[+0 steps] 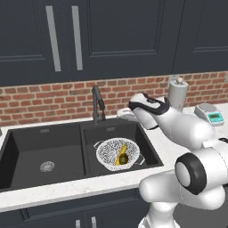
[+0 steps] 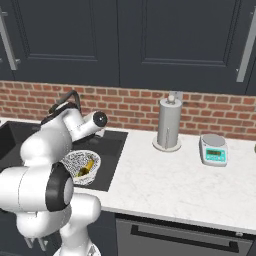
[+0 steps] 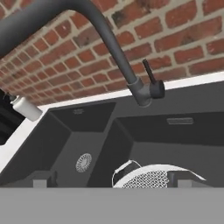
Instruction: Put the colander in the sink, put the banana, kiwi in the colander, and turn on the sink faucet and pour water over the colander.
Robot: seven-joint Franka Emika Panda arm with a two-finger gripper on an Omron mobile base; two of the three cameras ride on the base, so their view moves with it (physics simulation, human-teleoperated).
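Observation:
The white speckled colander (image 1: 107,153) sits in the smaller right basin of the black sink (image 1: 67,133). Inside it lie the yellow banana (image 1: 121,152) and, touching it, the dark kiwi (image 1: 123,159). The black faucet (image 1: 97,104) stands behind the divider, its spout (image 3: 109,41) arching overhead and its small side lever (image 3: 150,75) upright in the hand view. My gripper (image 3: 111,178) hovers above the right basin's back corner, right of the faucet and facing it. It is open, with its fingertips (image 3: 43,178) wide apart and nothing between them. The colander's rim (image 3: 151,177) shows just below.
A white soap dispenser (image 3: 26,108) lies at the sink's far left. On the counter to the right stand a paper towel holder (image 2: 169,125) and a small kitchen scale (image 2: 214,148). The brick backsplash (image 1: 53,100) rises close behind the faucet.

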